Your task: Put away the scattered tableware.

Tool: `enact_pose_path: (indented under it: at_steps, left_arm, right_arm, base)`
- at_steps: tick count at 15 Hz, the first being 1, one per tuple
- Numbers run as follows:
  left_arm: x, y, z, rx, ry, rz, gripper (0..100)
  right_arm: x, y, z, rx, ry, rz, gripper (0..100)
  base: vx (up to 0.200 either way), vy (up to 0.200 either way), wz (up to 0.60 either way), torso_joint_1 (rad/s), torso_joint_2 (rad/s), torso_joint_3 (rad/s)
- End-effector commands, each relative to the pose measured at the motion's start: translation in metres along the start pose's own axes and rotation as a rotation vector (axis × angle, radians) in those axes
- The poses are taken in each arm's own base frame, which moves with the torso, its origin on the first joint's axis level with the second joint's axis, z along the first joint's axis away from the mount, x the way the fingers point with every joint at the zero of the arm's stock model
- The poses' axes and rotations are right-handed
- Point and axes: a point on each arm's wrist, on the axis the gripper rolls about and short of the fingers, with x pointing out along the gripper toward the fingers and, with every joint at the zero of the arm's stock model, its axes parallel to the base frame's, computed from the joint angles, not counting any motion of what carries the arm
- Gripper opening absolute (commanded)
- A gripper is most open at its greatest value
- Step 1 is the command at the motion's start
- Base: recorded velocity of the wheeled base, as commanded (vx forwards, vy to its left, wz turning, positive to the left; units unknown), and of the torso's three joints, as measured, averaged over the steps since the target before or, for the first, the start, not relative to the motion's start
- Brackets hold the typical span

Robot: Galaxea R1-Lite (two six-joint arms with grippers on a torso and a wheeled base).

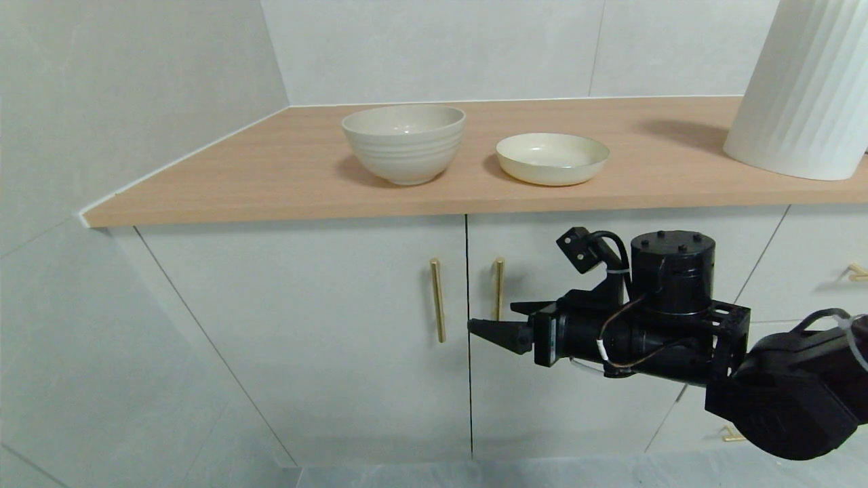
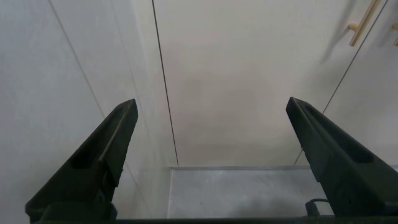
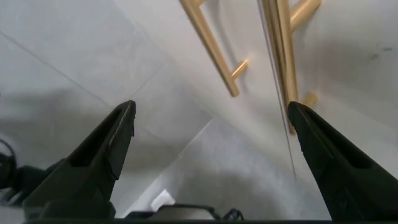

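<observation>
Right tool (image 1: 494,332) is turned sideways in front of the cabinet, below the front edge of the surface (image 1: 271,179). In the right wrist view the tool (image 3: 211,112) is spread wide, with nothing between its fingers (image 3: 99,162). Its tip sits at the seam between the two doors, just under the lower end of the right door handle (image 1: 498,288); we can't tell if it touches. The left door handle (image 1: 438,299) is just across the seam, and both brass bars are vertical. Left tool (image 2: 211,106) is also spread and empty, facing a pale cabinet panel (image 2: 236,81) and a strip of grey floor (image 2: 236,193), with a brass pull (image 2: 364,22) further off. On the surface, we see the deep bowl (image 1: 404,142) upright toward the left end, roughly mid-depth. The shallow dish (image 1: 552,157) is near it on the side toward the right end, not touching, at about the same depth from the front edge. A tall white ribbed container (image 1: 807,88) stands at the right end, well apart from the dish. Both doors below look shut. Two more brass pulls show on the cabinet front under the right end.
</observation>
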Motion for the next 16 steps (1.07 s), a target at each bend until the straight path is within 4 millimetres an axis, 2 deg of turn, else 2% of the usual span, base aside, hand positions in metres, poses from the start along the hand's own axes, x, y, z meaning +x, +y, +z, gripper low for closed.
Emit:
enact_pose_path:
  at_steps: [1, 6, 11, 16]
  left_arm:
    - [0.000, 0.000, 0.000, 0.000, 0.000, 0.001, 100]
    - [0.000, 0.000, 0.000, -0.002, -0.001, 0.001, 100]
    - [0.000, 0.000, 0.000, 0.000, 0.000, 0.001, 100]
    - [0.000, 0.000, 0.000, -0.002, 0.000, 0.001, 100]
  right_arm:
    - [0.008, -0.006, -0.009, 0.009, 0.024, -0.014, 100]
    - [0.015, -0.016, -0.009, 0.026, -0.029, -0.039, 100]
    - [0.031, -0.023, -0.015, 0.029, -0.123, -0.009, 100]
    - [0.032, -0.020, -0.014, 0.058, -0.154, 0.019, 100]
  base:
    - [0.000, 0.000, 0.00, 0.000, 0.00, 0.000]
    - [0.000, 0.000, 0.00, 0.000, 0.00, 0.000]
    - [0.000, 0.000, 0.00, 0.000, 0.00, 0.000]
    - [0.000, 0.000, 0.00, 0.000, 0.00, 0.000]
